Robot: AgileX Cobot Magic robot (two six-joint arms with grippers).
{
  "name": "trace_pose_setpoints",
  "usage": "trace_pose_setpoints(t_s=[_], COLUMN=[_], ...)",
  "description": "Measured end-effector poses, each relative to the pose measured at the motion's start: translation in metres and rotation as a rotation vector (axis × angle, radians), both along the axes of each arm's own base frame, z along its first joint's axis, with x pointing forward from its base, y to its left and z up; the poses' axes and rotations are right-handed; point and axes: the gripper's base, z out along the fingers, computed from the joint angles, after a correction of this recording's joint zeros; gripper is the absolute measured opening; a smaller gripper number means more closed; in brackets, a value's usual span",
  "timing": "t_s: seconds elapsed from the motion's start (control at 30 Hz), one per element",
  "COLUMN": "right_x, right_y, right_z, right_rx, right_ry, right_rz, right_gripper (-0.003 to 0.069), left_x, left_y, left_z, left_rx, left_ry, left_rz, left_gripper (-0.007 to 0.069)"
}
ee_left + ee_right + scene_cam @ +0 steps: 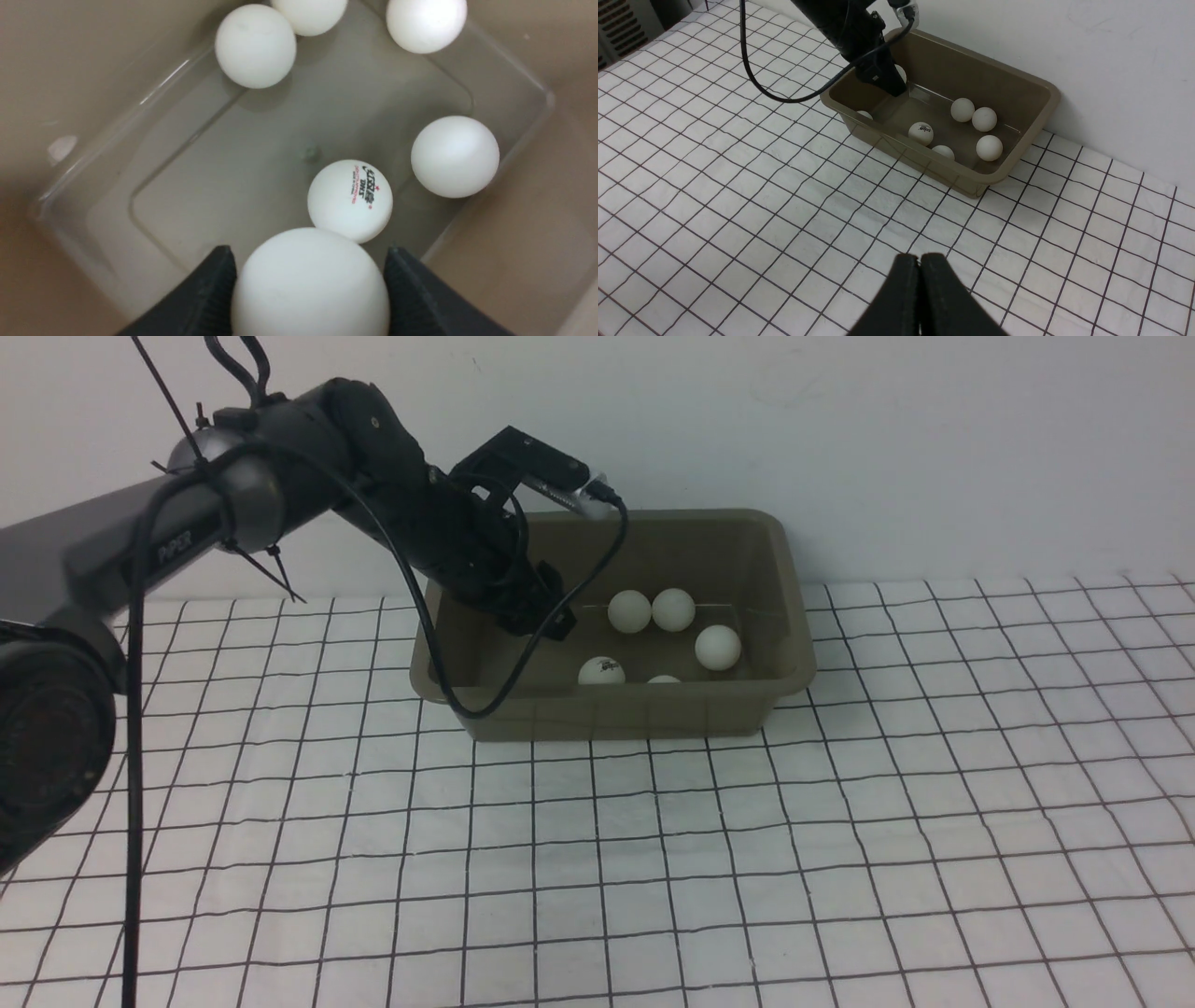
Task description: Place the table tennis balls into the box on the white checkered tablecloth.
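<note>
I have the L gripper (310, 284) down inside the box (747, 709), centre-left of front view, fingers clamped on a ball (310, 280) over six loose ones, R gripper (920, 289) shut and empty; release step, next: open jaws, lift clear.

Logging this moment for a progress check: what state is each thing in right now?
Left gripper: shut on a table tennis ball, down inside the box.
Right gripper: shut, empty, above the tablecloth.
Box: upright, lidless, on the white checkered tablecloth.
Loose balls in box: printed ball and five plain ones lying on the floor.
</note>
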Motion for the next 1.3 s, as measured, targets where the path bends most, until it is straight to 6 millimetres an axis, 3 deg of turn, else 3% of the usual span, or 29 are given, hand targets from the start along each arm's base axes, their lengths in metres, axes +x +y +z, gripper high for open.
trace_pose_setpoints(t_s=[0.23,0.4,0.53,0.63,0.67,0.7,0.73,0.8,0.83,0.9,1.07,1.13,1.2,1.3], right_x=[0.0,-0.001,0.0,0.001,0.001,0.001,0.0,-0.001,-0.002,-0.006,-0.019,-0.024,-0.03,-0.033], right_y=[0.001,0.001,0.001,-0.003,-0.004,-0.004,-0.006,-0.007,-0.008,-0.011,-0.023,-0.026,-0.032,-0.036], right_z=[0.0,0.0,0.0,0.0,0.0,0.0,0.0,-0.002,-0.006,-0.014,-0.055,-0.061,-0.073,-0.08], right_rx=[0.008,0.013,-0.023,-0.106,-0.118,-0.121,-0.133,-0.141,-0.147,-0.151,-0.177,-0.165,-0.111,-0.057], right_ry=[0.003,0.006,-0.014,-0.06,-0.068,-0.07,-0.083,-0.091,-0.102,-0.117,-0.163,-0.192,-0.246,-0.279], right_rz=[0.007,0.012,0.024,0.033,0.028,0.027,0.02,0.012,0.005,-0.006,-0.058,-0.083,-0.143,-0.191], right_gripper=[-0.0017,-0.0017,-0.0017,-0.0017,-0.0017,-0.0017,-0.0017,-0.0017,-0.0017,-0.0017,-0.0017,-0.0017,-0.0017,-0.0017], left_x=[0.0,-0.003,-0.02,-0.048,-0.058,-0.058,-0.076,-0.086,-0.112,-0.13,-0.176,-0.189,-0.218,-0.244], left_y=[0.0,0.001,0.007,0.016,0.018,0.018,0.023,0.025,0.032,0.036,0.05,0.054,0.062,0.069], left_z=[0.001,0.021,0.074,0.127,0.141,0.141,0.163,0.171,0.187,0.19,0.188,0.186,0.18,0.171], left_rx=[-0.004,-0.009,-0.01,0.012,0.017,0.017,0.02,0.02,0.016,0.016,0.007,0.002,-0.007,-0.008], left_ry=[-0.007,-0.035,-0.107,-0.183,-0.2,-0.2,-0.23,-0.236,-0.262,-0.27,-0.312,-0.335,-0.371,-0.376], left_rz=[-0.018,-0.013,0.005,-0.021,-0.03,-0.03,-0.039,-0.043,-0.041,-0.036,0.0,0.017,0.041,0.048], left_gripper=[0.0444,0.0421,0.0177,0.0017,0.0006,0.0006,-0.0004,-0.0004,-0.0004,-0.0004,-0.0004,-0.0004,-0.0004,-0.0004])
